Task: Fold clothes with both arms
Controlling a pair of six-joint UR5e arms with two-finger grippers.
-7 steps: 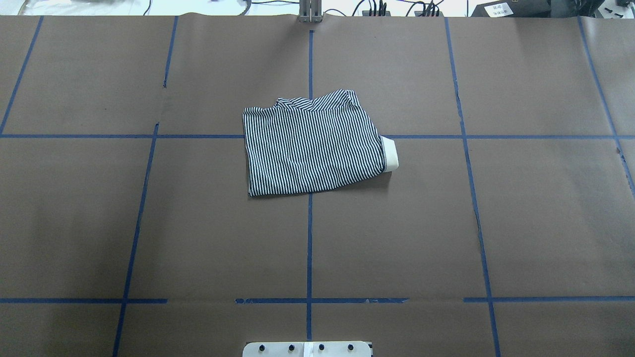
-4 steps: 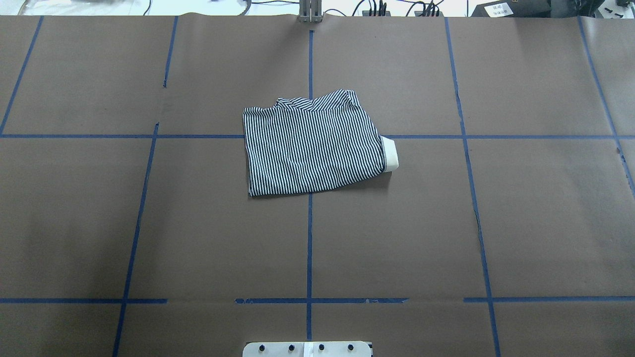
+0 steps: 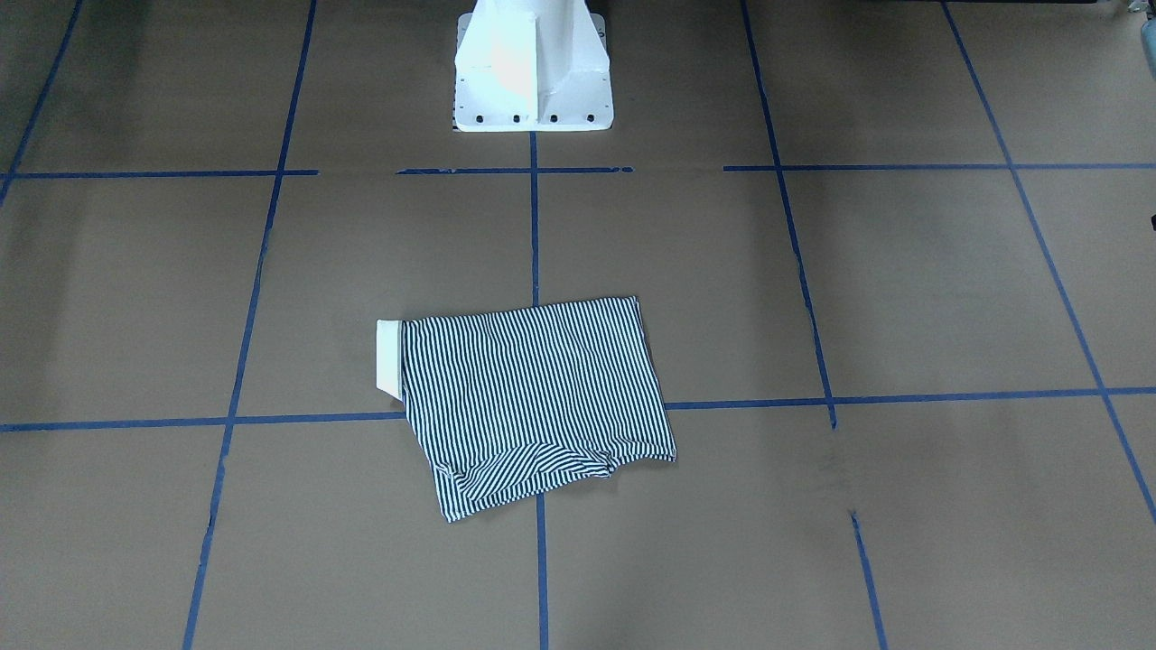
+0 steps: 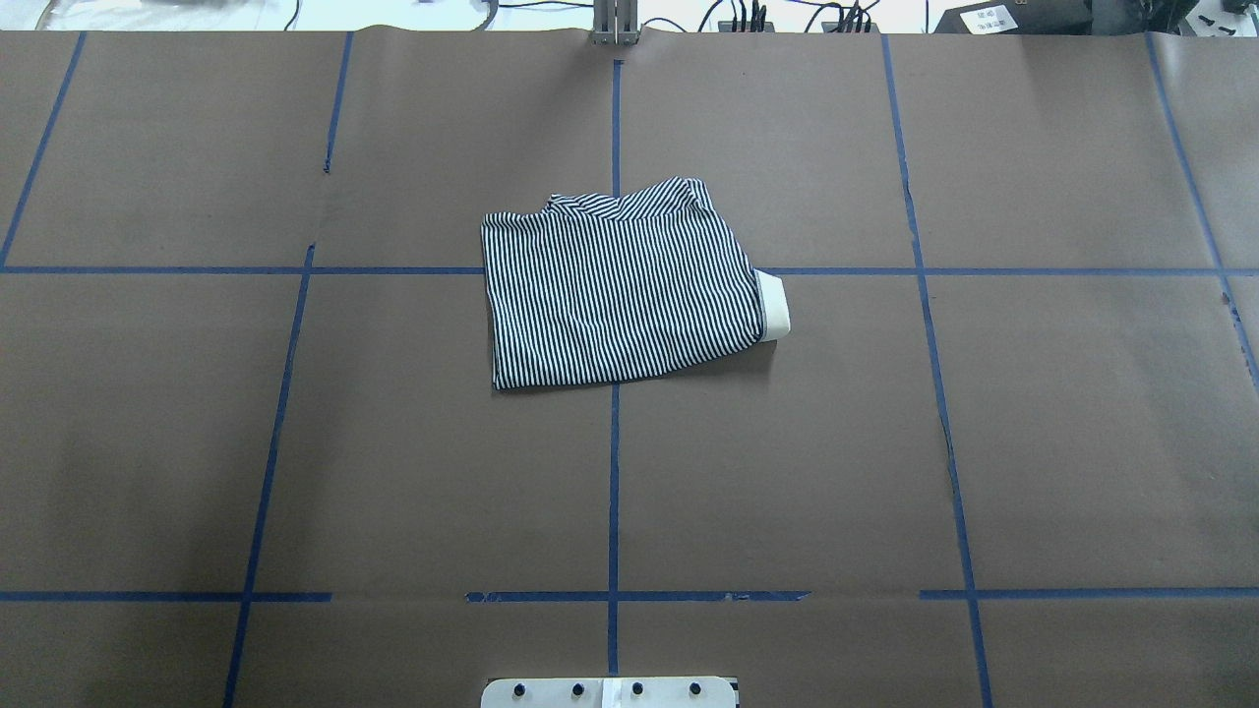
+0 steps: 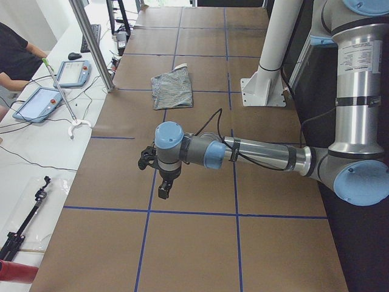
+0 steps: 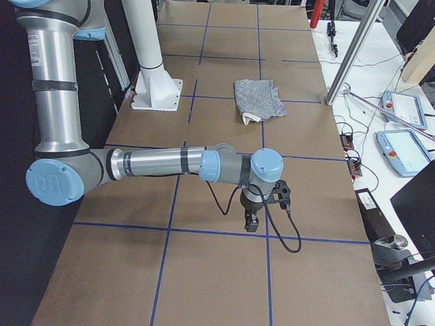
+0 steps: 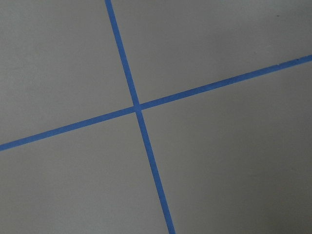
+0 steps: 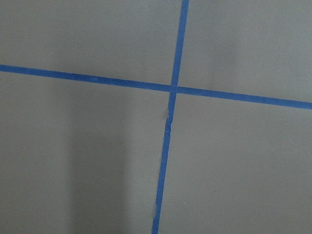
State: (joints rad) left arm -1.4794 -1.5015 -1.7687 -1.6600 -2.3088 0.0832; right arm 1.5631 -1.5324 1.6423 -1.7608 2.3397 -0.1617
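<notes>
The striped polo shirt point(image 4: 625, 290) lies folded into a compact rectangle near the table's middle, with its cream collar point(image 4: 774, 307) sticking out on the right. It also shows in the front view point(image 3: 533, 397) and in both side views point(image 5: 171, 88) point(image 6: 258, 98). The left arm's gripper point(image 5: 163, 188) hangs over bare table far from the shirt. The right arm's gripper point(image 6: 251, 223) does the same at the other end. I cannot tell whether either is open or shut. Neither arm shows in the overhead view, and only a sliver of the left one shows in the front view. Both wrist views show only paper and tape.
Brown paper with a blue tape grid point(image 4: 613, 472) covers the table. The white pedestal base point(image 3: 533, 72) stands at the robot's side. A person and tablets point(image 5: 42, 100) are at a side bench, and cables lie beyond the far edge.
</notes>
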